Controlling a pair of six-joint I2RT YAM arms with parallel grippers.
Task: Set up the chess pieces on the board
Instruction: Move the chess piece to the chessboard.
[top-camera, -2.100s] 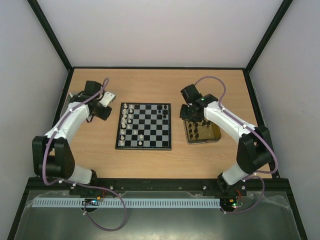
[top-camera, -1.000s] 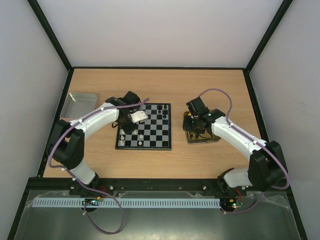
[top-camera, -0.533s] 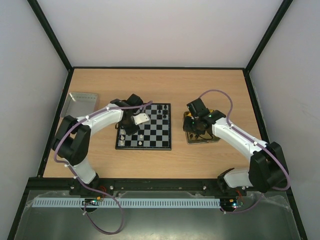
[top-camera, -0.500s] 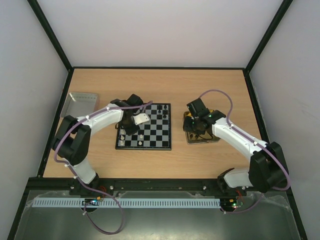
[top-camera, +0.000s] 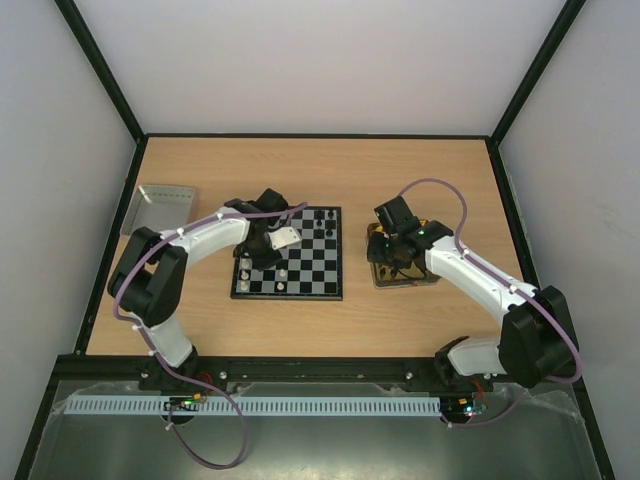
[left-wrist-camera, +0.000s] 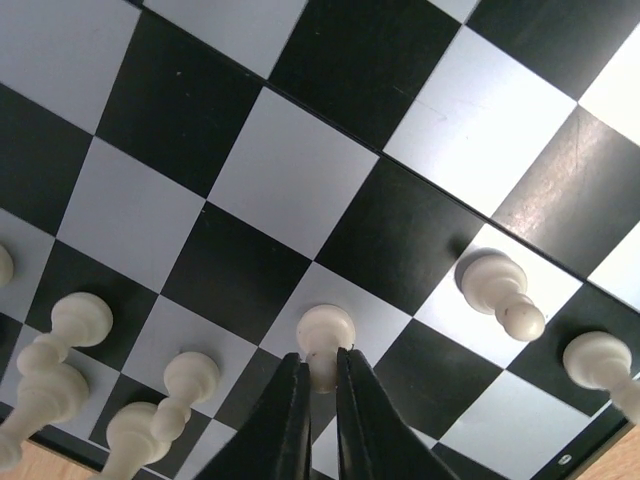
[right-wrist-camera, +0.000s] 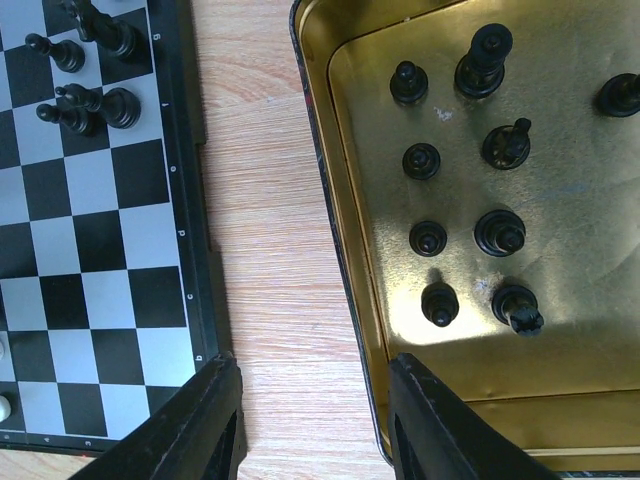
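Left wrist view is showing the left gripper (left-wrist-camera: 320, 358) pinching, nearly closed, a white pawn (left-wrist-camera: 325, 328) standing on the board (left-wrist-camera: 250, 180) at its fingertips, while the right gripper (right-wrist-camera: 312, 368) is hanging half open and empty, board ahead-left, black pieces (right-wrist-camera: 499, 232) sitting in the yellow tray (right-wrist-camera: 560, 380) ahead-right.

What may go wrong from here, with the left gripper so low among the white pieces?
The left gripper has its tips tight at a white pawn; a sideways pull may topple it. The neighbouring white piece stands close, so a finger may knock it. The right gripper hangs open above the yellow tray rim; descending, a finger may strike it.
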